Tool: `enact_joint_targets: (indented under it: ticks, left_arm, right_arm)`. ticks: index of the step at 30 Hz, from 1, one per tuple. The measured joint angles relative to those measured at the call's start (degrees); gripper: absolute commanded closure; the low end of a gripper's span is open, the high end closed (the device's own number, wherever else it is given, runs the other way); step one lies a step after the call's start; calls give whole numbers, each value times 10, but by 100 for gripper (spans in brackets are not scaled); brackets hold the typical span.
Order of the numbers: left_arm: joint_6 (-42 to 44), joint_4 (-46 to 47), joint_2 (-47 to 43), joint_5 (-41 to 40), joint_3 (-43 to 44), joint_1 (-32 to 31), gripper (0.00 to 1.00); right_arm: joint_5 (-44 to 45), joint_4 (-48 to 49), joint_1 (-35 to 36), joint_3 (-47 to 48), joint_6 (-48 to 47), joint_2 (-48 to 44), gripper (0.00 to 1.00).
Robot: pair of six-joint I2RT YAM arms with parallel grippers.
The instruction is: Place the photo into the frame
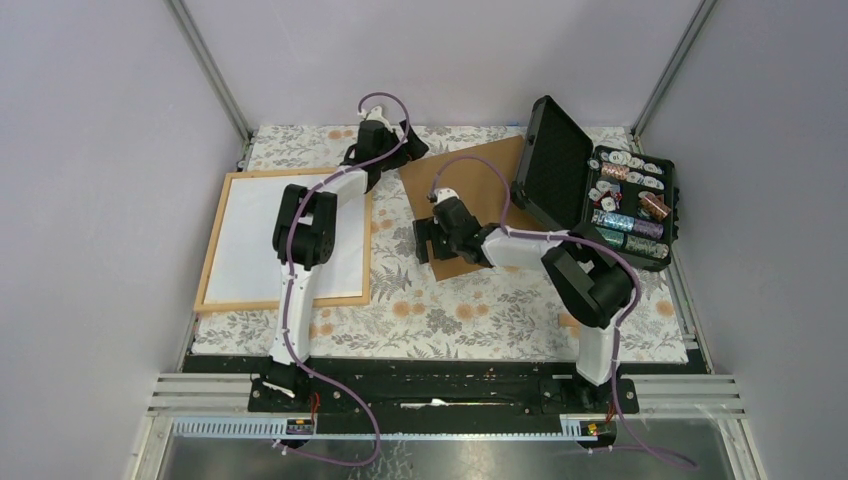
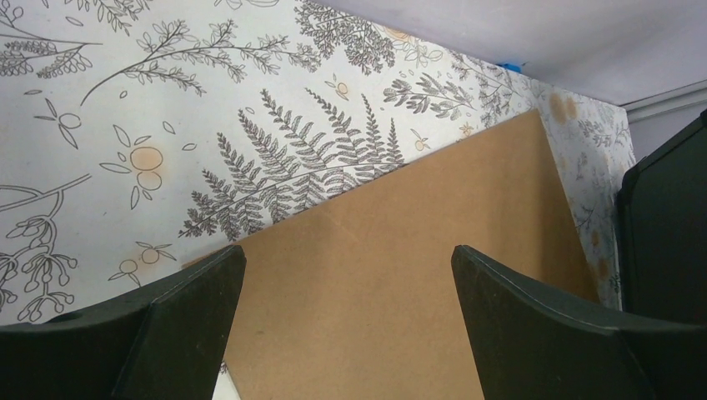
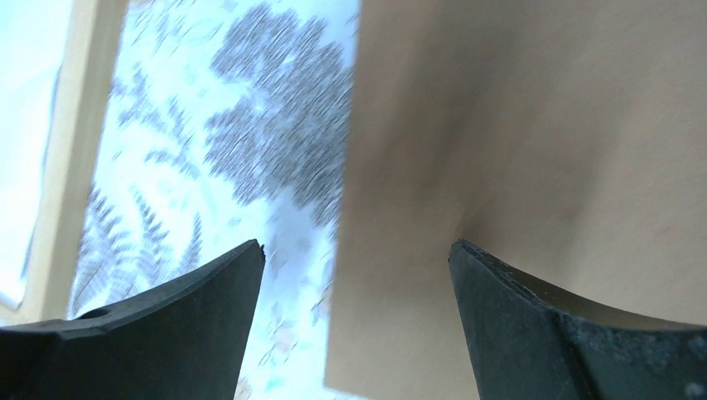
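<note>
The light-wood frame (image 1: 240,305) lies flat at the left with a plain white sheet (image 1: 245,235) inside it. The sunset photo shows in no view. My left gripper (image 1: 405,150) is open and empty at the far left corner of the brown backing board (image 1: 480,185). In the left wrist view the gripper (image 2: 346,258) hovers over the board (image 2: 400,275). My right gripper (image 1: 428,240) is open and empty over the board's near left edge. In the right wrist view the gripper (image 3: 357,250) straddles the board's edge (image 3: 517,142), with the frame's moulding (image 3: 79,125) at the left.
An open black hard case (image 1: 555,165) holding several small shiny items stands at the right, touching the board; its side shows in the left wrist view (image 2: 667,233). A floral cloth (image 1: 450,310) covers the table. Walls close in on three sides.
</note>
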Motion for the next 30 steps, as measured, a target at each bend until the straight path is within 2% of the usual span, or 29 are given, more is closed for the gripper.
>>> enact_joint_targets:
  ticks: [5, 11, 16, 20, 23, 27, 30]
  left_arm:
    - [1, 13, -1, 9, -31, -3, 1]
    - [-9, 13, -1, 31, -35, -14, 1]
    - [20, -36, 33, 18, 72, -29, 1]
    - [42, -10, 34, -12, 84, -32, 1]
    - [46, -24, 52, -48, 110, -30, 1]
    - [40, -82, 118, -88, 217, -26, 1]
    - [30, -119, 140, -101, 239, -24, 1]
  right_arm:
    - [-42, 15, 28, -63, 22, -54, 11]
    - [6, -86, 33, -77, 23, -108, 14]
    - [36, -120, -7, -47, 17, -126, 17]
    - [50, -122, -31, -3, 13, -116, 17]
    - [51, -121, -32, 30, 13, -92, 17]
    - [51, -121, -32, 51, 13, -61, 17]
    - [52, -123, -32, 56, 13, -46, 17]
